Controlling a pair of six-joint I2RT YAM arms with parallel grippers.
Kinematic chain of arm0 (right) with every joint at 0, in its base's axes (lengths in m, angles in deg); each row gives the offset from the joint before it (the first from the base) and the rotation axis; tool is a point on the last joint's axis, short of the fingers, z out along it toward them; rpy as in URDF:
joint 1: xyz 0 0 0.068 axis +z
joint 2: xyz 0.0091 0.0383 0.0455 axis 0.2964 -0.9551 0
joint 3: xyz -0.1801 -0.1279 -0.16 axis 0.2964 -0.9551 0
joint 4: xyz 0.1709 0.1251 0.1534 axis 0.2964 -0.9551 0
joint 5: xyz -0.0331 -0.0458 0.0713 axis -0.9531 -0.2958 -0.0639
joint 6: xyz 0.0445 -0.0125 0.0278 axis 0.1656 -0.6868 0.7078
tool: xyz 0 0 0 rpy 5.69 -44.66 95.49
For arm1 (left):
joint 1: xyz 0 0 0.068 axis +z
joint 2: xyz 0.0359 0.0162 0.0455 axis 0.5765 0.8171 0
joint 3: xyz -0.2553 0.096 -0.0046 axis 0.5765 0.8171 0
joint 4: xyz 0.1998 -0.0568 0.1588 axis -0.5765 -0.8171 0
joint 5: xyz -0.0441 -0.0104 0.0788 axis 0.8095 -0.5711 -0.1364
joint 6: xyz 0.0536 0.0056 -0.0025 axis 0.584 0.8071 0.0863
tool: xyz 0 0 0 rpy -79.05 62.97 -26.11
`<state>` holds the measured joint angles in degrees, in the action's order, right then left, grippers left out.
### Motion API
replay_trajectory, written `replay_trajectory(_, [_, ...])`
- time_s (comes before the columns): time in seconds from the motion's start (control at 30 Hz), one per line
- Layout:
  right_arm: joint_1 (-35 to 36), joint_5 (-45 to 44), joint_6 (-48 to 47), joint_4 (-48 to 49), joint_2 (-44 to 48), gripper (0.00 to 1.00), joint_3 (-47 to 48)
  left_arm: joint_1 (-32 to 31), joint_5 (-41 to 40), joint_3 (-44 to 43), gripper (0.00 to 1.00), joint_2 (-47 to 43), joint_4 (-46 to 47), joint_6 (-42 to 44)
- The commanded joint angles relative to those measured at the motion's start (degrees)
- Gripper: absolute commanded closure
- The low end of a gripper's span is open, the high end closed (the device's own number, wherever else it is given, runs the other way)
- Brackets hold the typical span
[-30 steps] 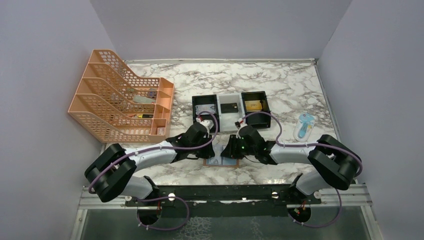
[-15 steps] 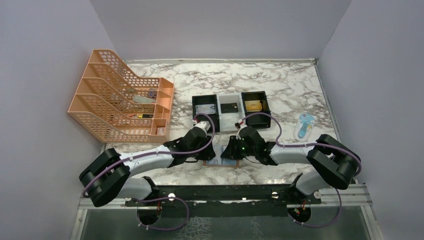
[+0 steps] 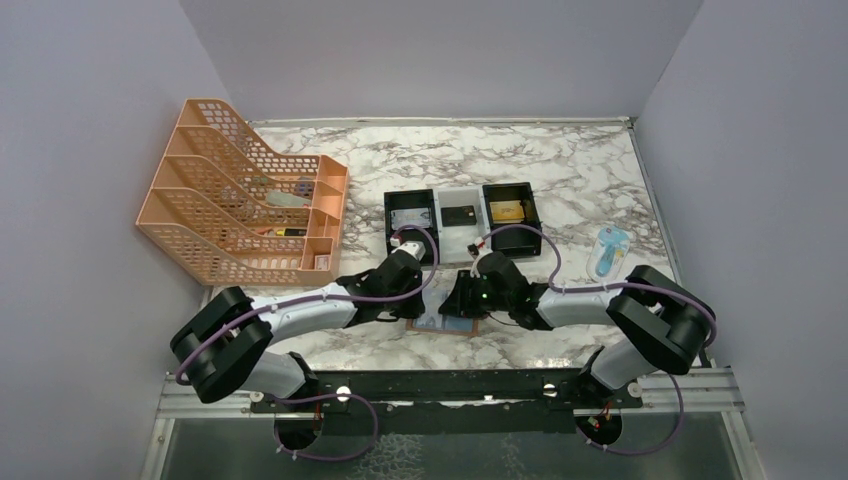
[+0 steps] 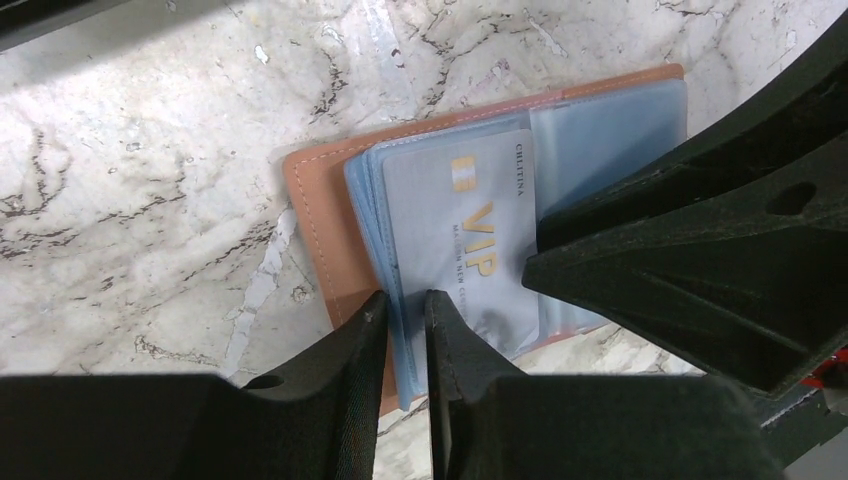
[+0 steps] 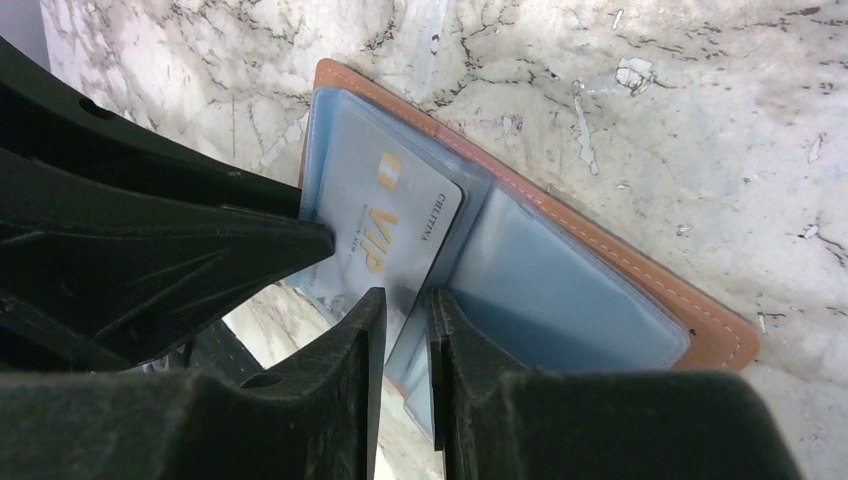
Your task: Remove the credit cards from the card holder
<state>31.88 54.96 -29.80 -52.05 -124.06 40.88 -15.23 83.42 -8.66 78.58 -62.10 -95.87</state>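
card holder (image 4: pixel 318 235) lies open and flat on the tabletop (image 3: pixel 560 170), close to the near edge and about midway along it, between my two arms. tan leather outside, stack of light-blue clear sleeves inside. grey vip credit card (image 4: pixel 470 240) sits on the top sleeve page, gold lettering up. i cannot tell if it is inside the clear plastic or on top of it.

left tool (image 4: pixel 405 310): jaws almost closed, thin gap only, pinching the side edge of the blue sleeve stack right where the card's edge runs. cannot tell if the card itself is caught in the pinch.

right tool (image 5: pixel 405 305): jaws equally narrow, nipping the sleeve page from the opposite side, at the end of the grey card near the fold. same doubt about the card. each tool's outer finger tip sits just beside the card in the other wrist view.

three-part tray (image 3: pixel 437 215) stands just beyond the holder, toward the middle of the tabletop. silvery card (image 3: pixel 410 217) in its left black part, black card (image 3: pixel 459 214) in the white middle, yellow card (image 3: pixel 506 210) in the right black part.

orange mesh rack (image 3: pixel 230 190) at the left edge, blue-and-white packet (image 3: pixel 608 250) near the right edge.
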Motion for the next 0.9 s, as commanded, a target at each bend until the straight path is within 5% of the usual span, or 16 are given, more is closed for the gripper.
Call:
replay_trajectory(0.0, [0.0,0.0,0.5,2.6,-1.7,0.78,-1.1,-1.2,-1.6,1.1,0.82,1.6,-2.7,0.7])
replay_trajectory(0.2, [0.0,0.6,1.4,2.5,-1.9,0.79,-0.8,-2.9,-0.9,0.3,0.87,0.0,-4.7,0.7])
replay_trajectory(0.33, [0.0,1.2,2.3,4.2,-0.5,0.92,-3.1,-4.3,-1.4,2.0,0.87,-2.1,-5.4,-1.1])
replay_trajectory(0.67, [0.0,6.0,3.7,6.8,1.8,0.97,-7.5,-8.9,-5.9,2.2,0.52,-6.0,-8.3,-5.8])
replay_trajectory(0.87, [0.0,2.9,1.6,1.8,6.2,0.97,-7.3,-9.1,-10.5,0.7,0.48,-8.5,-12.4,-8.3])
